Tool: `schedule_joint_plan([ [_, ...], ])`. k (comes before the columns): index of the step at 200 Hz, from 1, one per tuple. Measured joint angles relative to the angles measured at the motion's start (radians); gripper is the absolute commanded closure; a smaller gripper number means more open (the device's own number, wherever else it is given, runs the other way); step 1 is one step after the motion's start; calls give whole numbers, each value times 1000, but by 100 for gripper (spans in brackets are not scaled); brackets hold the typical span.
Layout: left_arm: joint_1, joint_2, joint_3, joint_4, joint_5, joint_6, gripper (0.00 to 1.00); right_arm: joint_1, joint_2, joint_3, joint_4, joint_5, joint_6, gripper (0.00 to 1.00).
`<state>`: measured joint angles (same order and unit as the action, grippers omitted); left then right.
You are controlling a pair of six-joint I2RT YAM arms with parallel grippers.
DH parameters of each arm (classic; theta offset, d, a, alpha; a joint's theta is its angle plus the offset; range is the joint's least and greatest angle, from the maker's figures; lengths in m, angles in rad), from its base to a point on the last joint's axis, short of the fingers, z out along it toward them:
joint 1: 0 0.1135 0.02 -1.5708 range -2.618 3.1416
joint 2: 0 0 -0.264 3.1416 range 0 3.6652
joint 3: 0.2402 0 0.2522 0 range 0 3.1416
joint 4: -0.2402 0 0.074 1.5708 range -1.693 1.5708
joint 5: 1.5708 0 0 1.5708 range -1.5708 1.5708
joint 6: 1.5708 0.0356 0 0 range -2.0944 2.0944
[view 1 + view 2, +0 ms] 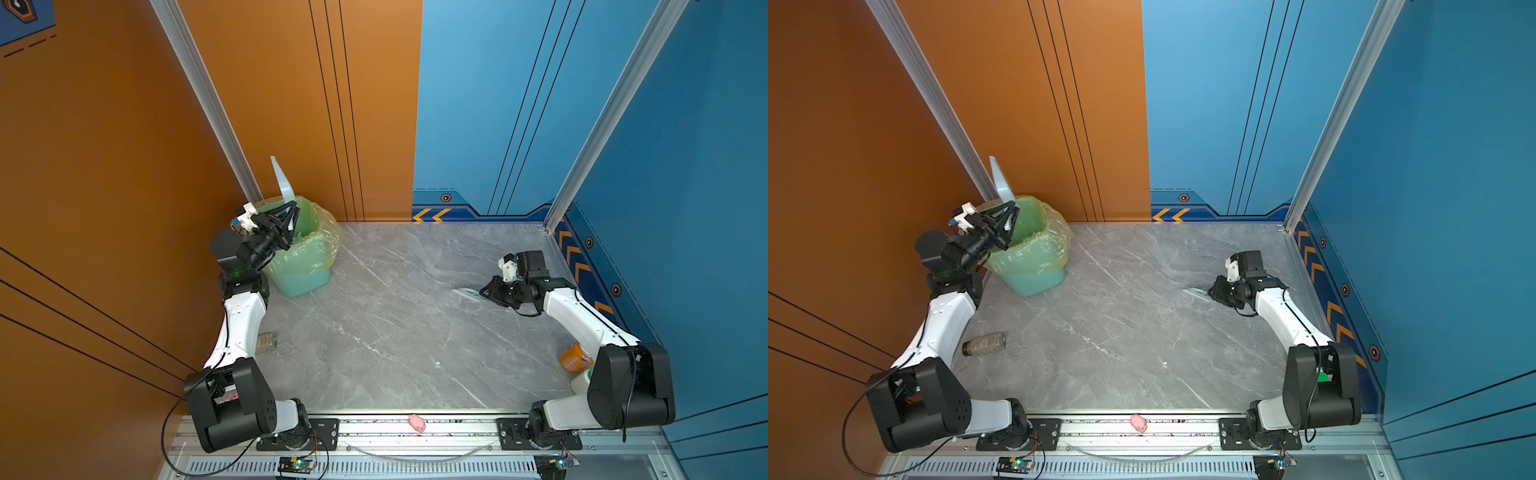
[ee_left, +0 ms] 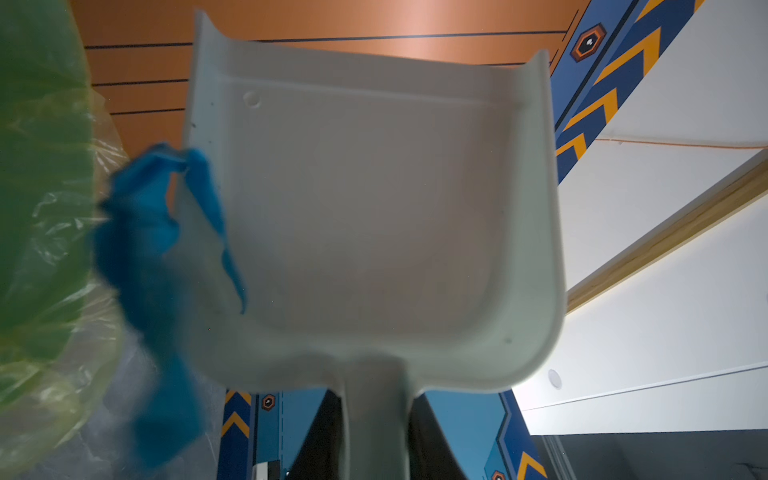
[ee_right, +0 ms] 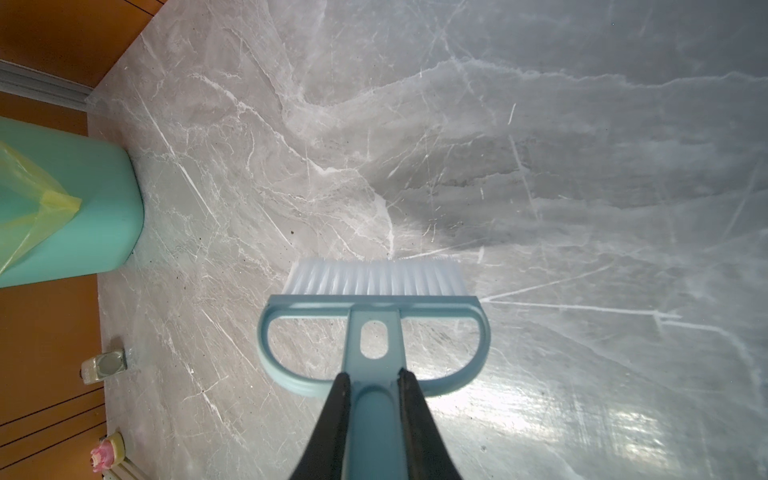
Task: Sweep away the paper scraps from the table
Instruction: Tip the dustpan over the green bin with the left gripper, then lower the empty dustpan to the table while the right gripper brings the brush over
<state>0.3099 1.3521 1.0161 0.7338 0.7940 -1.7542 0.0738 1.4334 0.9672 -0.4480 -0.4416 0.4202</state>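
My left gripper (image 1: pixel 291 218) (image 1: pixel 1011 216) (image 2: pixel 376 415) is shut on the handle of a pale grey-blue dustpan (image 1: pixel 283 183) (image 2: pixel 374 208). It holds the pan tipped up over a green lined bin (image 1: pixel 301 257) (image 1: pixel 1034 257). A blurred blue paper scrap (image 2: pixel 141 249) hangs at the pan's side, by the bin liner. No other paper scraps show. My right gripper (image 1: pixel 488 291) (image 1: pixel 1214 291) (image 3: pixel 374 386) is shut on the handle of a blue brush (image 3: pixel 374 307) (image 1: pixel 467 294), whose white bristles rest on the grey marble table (image 1: pixel 395 332) (image 3: pixel 540 166).
A small jar (image 1: pixel 984 344) lies by the left arm. An orange can (image 1: pixel 575 357) stands behind the right arm. A pink pig toy (image 1: pixel 417 422) sits on the front rail. Orange and blue walls close in the table's left, back and right.
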Motion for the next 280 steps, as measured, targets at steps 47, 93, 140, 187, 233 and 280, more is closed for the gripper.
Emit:
schedule_joint_plan([
  [47, 9, 0, -42, 90, -27, -100, 100, 0, -2, -7, 0, 0, 0, 100],
  [93, 13, 0, -44, 153, -34, -151, 100, 0, -4, -18, 1, 0, 0, 100],
  [140, 13, -4, -44, 152, -30, -127, 100, 0, -18, -18, 4, 0, 0, 100],
  [187, -14, -97, 13, -129, -23, 145, 100, 2, -24, -18, 3, 0, 0, 100],
  [233, -127, -244, 64, -489, -88, 512, 100, 21, -26, -18, 1, -1, 0, 100],
  [280, -323, -343, 98, -843, -303, 872, 100, 59, -27, -4, -21, -4, -5, 100],
])
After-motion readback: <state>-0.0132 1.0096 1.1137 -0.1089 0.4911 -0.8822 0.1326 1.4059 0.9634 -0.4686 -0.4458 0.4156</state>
